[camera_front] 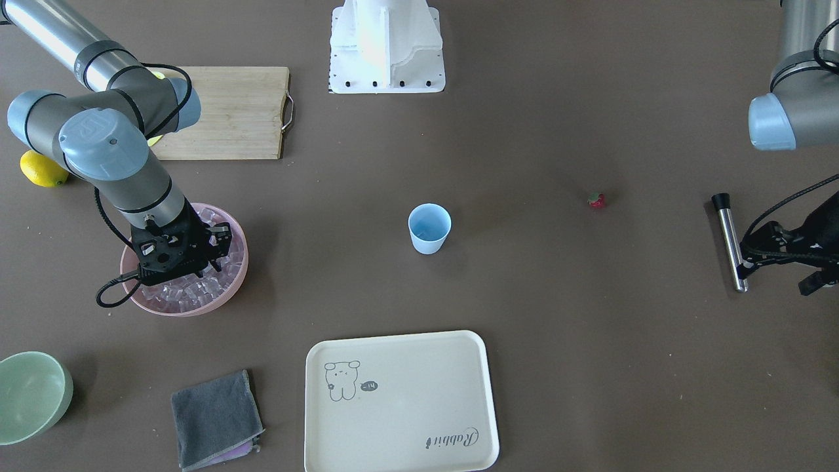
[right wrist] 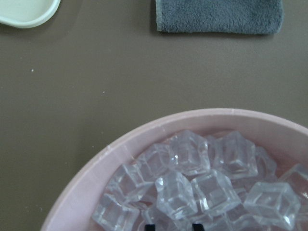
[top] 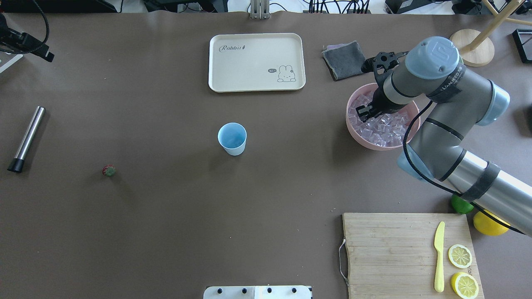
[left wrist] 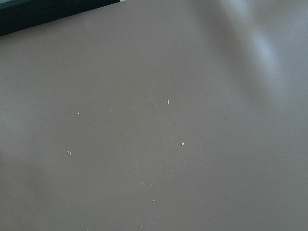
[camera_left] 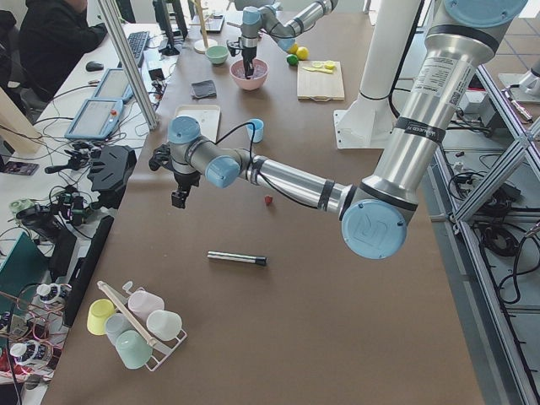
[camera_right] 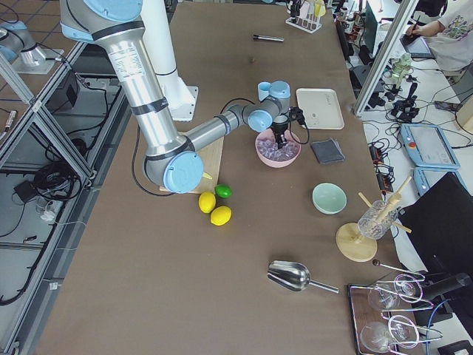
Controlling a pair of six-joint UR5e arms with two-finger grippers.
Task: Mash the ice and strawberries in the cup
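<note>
Right gripper (right wrist: 172, 226) jaws narrowly apart, tips in ice (right wrist: 192, 187), pink bowl (right wrist: 96, 168), 3 o'clock of cup (top: 232, 138) overhead. Cubes look hard and slick: pinch flat faces. Strawberry (top: 109, 170) at 8 o'clock. Left gripper (camera_left: 179, 199) jaws: wide open.

Overhead and front views face each other, both showing the cup (top: 232, 139)

Bright, even light from overhead falls on the matte brown table (top: 166, 228), leaving only soft, faint shadows beside the cup (top: 232, 138), while the left wrist view is hazy with a pale glare patch upper right, and the ice (right wrist: 192, 185) up close looks sharp.
</note>
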